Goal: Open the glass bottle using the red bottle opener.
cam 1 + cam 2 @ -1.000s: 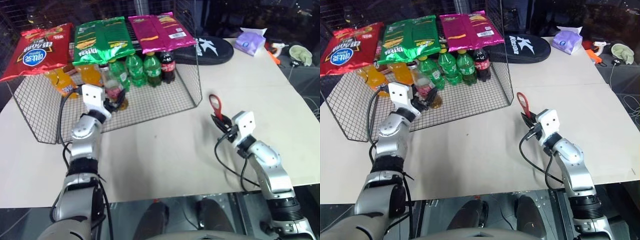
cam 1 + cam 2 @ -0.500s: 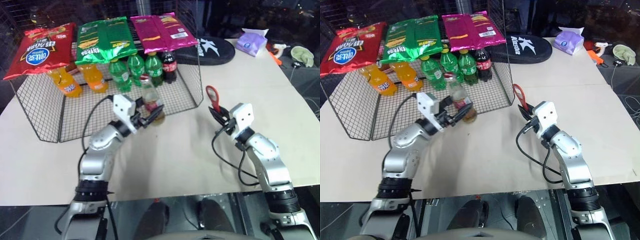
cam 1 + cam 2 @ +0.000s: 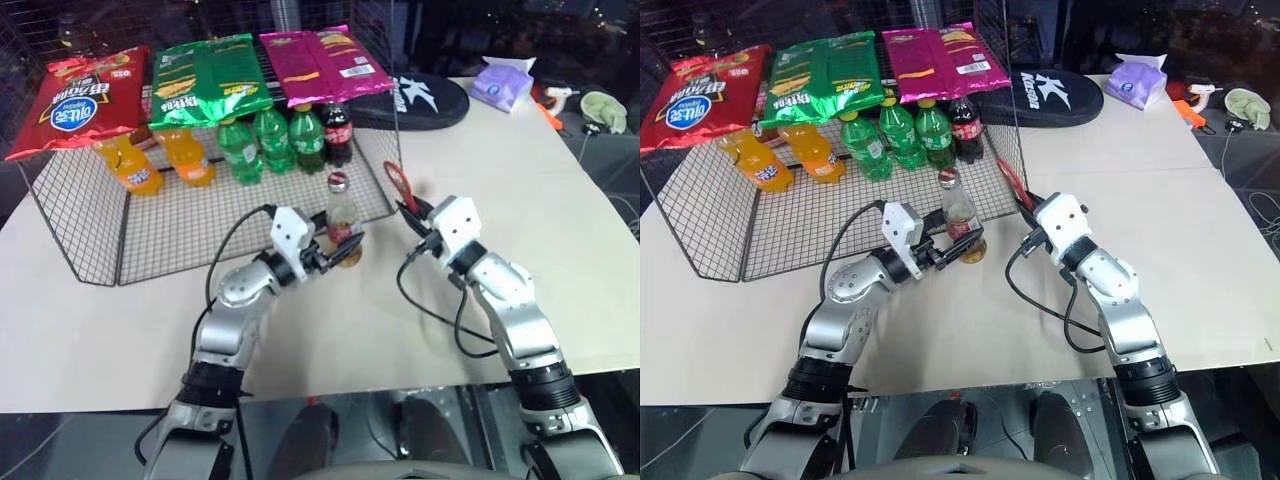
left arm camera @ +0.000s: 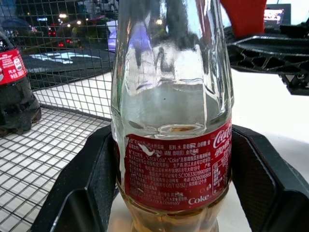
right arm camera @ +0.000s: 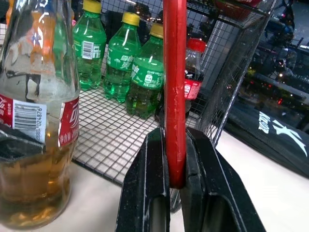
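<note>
— While I hold the glass bottle [image 3: 341, 213] upright at frame centre in the left gripper [image 3: 335, 250], is the cap reachable?

— Yes; my right gripper [image 3: 414, 215] pinches the red bottle opener [image 3: 397, 186] handle, head raised beside it.

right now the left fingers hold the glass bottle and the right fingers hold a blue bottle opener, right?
Not quite: the opener is red, not blue. The right wrist view shows the red bottle opener pinched between the right fingers. The rest stands: the left fingers do hold the glass bottle.
</note>
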Controlling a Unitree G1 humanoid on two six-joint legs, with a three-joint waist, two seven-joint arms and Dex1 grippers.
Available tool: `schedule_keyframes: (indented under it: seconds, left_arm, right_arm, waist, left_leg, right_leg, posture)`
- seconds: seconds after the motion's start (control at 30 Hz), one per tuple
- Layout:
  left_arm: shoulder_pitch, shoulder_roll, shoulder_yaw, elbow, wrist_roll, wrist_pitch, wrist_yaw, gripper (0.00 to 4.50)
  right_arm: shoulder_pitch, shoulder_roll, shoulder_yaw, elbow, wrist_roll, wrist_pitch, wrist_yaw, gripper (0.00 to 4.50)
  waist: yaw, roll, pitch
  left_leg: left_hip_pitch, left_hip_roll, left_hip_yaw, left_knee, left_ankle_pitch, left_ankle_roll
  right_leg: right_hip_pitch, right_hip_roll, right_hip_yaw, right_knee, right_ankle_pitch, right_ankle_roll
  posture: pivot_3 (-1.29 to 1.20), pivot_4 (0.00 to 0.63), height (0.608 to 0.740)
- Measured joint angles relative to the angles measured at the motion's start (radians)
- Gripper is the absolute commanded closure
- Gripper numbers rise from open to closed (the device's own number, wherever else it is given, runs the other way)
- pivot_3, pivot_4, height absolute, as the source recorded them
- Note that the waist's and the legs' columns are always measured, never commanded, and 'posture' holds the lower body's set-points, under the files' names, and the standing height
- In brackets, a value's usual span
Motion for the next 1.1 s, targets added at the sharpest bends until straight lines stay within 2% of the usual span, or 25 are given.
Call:
schedule_keyframes:
  seconds: [0.5, 0.57, 0.6, 0.63, 1.1]
  left_arm:
    - [0.015, -0.012, 0.003, 0.015, 0.014, -0.056, -0.011, 1.78]
    - [0.02, -0.018, 0.012, 0.015, 0.003, -0.056, -0.01, 0.72]
    - [0.02, -0.02, 0.015, 0.014, 0.0, -0.058, -0.009, 0.32]
    - [0.02, -0.021, 0.018, 0.014, -0.001, -0.061, -0.008, 0.11]
    - [-0.021, -0.055, 0.07, -0.029, -0.081, -0.049, 0.016, 0.11]
  right_arm:
    - [-0.03, 0.009, 0.015, 0.032, -0.017, -0.028, 0.007, 4.5]
    - [-0.03, 0.008, 0.015, 0.036, -0.017, -0.034, 0.01, 4.5]
    - [-0.03, 0.009, 0.015, 0.037, -0.017, -0.036, 0.011, 4.5]
    - [-0.03, 0.009, 0.015, 0.037, -0.017, -0.037, 0.012, 4.5]
    - [-0.03, 0.008, 0.015, 0.055, -0.021, -0.057, 0.015, 4.5]
  waist:
    - [-0.001, 0.0, 0.0]
    - [-0.001, 0.0, 0.0]
    - [-0.001, 0.0, 0.0]
    - [-0.001, 0.0, 0.0]
    - [-0.001, 0.0, 0.0]
  left_leg:
    - [0.0, 0.0, 0.0, 0.0, 0.0, 0.0]
    - [0.0, 0.0, 0.0, 0.0, 0.0, 0.0]
    - [0.0, 0.0, 0.0, 0.0, 0.0, 0.0]
    - [0.0, 0.0, 0.0, 0.0, 0.0, 0.0]
    - [0.0, 0.0, 0.0, 0.0, 0.0, 0.0]
  right_leg:
    - [0.0, 0.0, 0.0, 0.0, 0.0, 0.0]
    - [0.0, 0.0, 0.0, 0.0, 0.0, 0.0]
    - [0.0, 0.0, 0.0, 0.0, 0.0, 0.0]
    - [0.0, 0.0, 0.0, 0.0, 0.0, 0.0]
    - [0.0, 0.0, 0.0, 0.0, 0.0, 0.0]
  posture:
    - [0.0, 0.15, 0.74]
    - [0.0, 0.15, 0.74]
    - [0.0, 0.15, 0.74]
    - [0.0, 0.15, 0.74]
    - [0.0, 0.15, 0.74]
